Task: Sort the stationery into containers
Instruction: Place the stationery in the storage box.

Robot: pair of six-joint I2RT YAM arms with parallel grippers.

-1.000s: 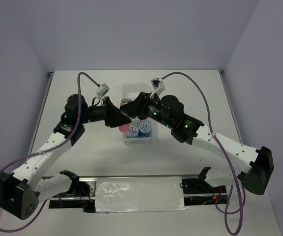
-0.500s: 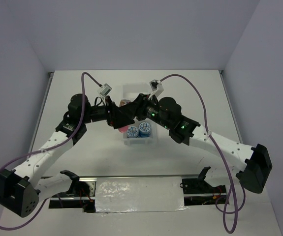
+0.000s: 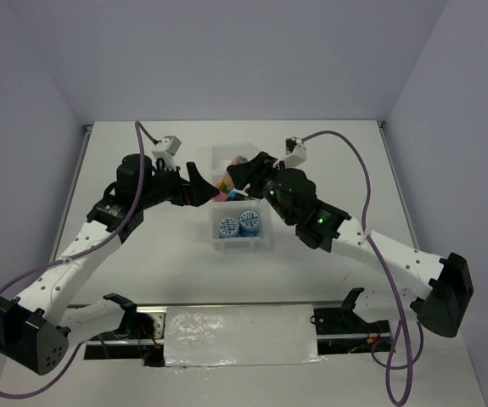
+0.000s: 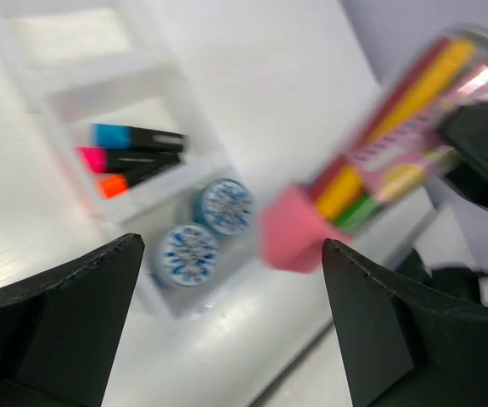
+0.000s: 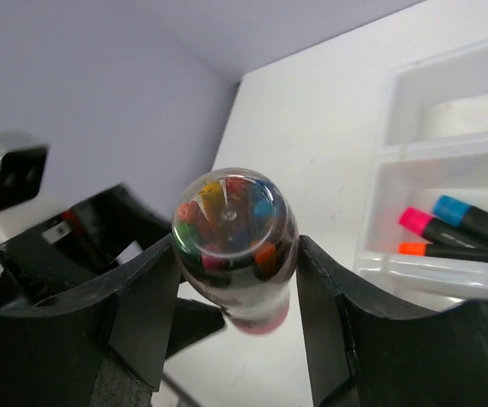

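Right now the pink tube (image 5: 233,222) is off the table, pinched by the right gripper (image 5: 235,254) near its clear end. Pads sit on opposite sides of the barrel, pink cap pointing away. The left gripper (image 4: 233,250) is spread wide w/ nothing between its fingers; the tube hangs beyond them.

Handling, as a guess: light, stiff, smooth round plastic, so slippery and apt to swivel in a two-pad pinch. The coloured sticks inside prob. slide and shift the weight. Best hold is across the barrel nearer mid-length, not on the cap, which may pull off.

Views differ:
- Top view puts the tube (image 3: 224,182) at frame centre, between both grippers, by the left wall of the tray (image 3: 240,246). It can't show the grip.
- Right wrist looks straight down the clear end and shows the pads touching, plus blue (image 5: 451,208), pink (image 5: 413,220) and orange (image 5: 413,248) marker caps at mid right.
- Left wrist shows the tube side-on at upper right, blurred, and the two rolls (image 4: 187,254) (image 4: 224,206) in the compartment next to the markers, which the right wrist misses. The 3rd compartment, upper left, shows no stationery that I can see.
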